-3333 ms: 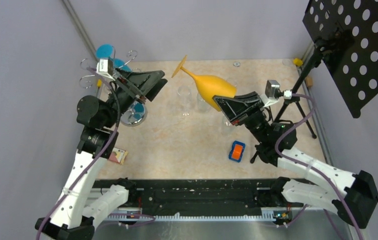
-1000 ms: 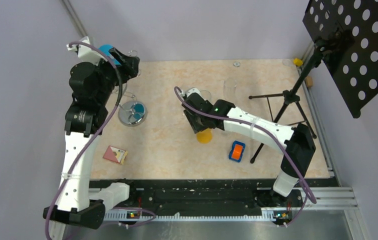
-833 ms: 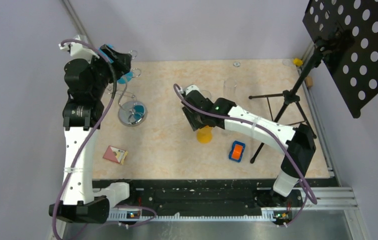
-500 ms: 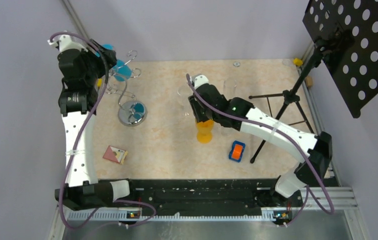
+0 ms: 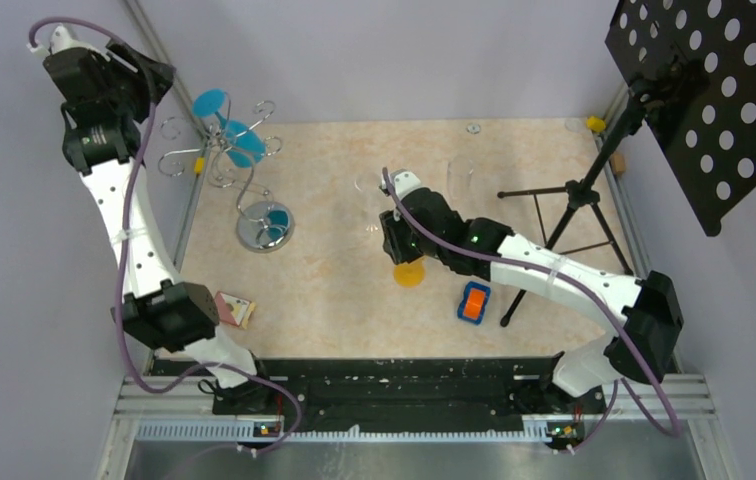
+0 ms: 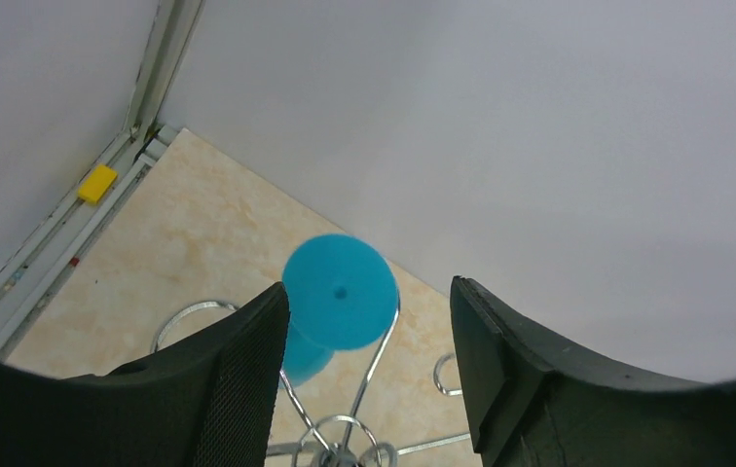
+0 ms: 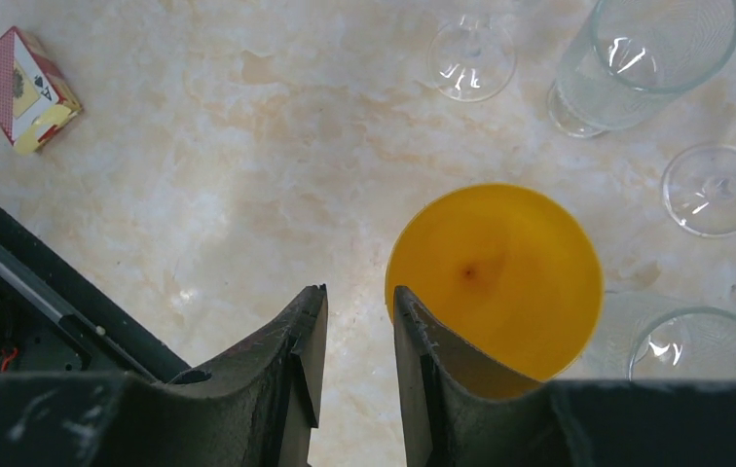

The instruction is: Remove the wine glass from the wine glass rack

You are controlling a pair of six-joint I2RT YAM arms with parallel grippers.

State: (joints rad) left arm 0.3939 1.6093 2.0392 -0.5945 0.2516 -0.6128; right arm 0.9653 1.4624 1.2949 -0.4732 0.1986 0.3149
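Left pincer (image 6: 371, 292): I'm raised high in the far left corner, looking nearly level. My jaws stand wide apart with nothing between them.
Blue wine glass (image 5: 244, 145): there it is below me, hanging upside down on the rack with its round foot on top and its bowl beneath. I'm well clear of it.
Wine glass rack (image 5: 251, 238): silver wire, curled arms up top, and a shiny round base on the table at the far left. One wire arm seems to hook the blue foot, though the wires are too thin for me to be sure.
Card box (image 5: 237, 310): lying flat near the front left, well apart from the rack.
Right pincer (image 7: 357, 292): I'm pointing down at a slant over the middle of the table. My jaws are only a narrow slot apart, bare table shows through the gap, and I grip nothing.
Yellow wine glass (image 7: 496, 277): standing upright on the table, just outside my right-hand finger. I can't tell if we touch.
Clear tumbler (image 7: 637, 68): upright beyond the yellow glass, with clear stemmed glasses nearby.
Orange toy (image 5: 473, 302): on the table near the yellow glass.
Black tripod stand (image 5: 579, 195): at the far right.
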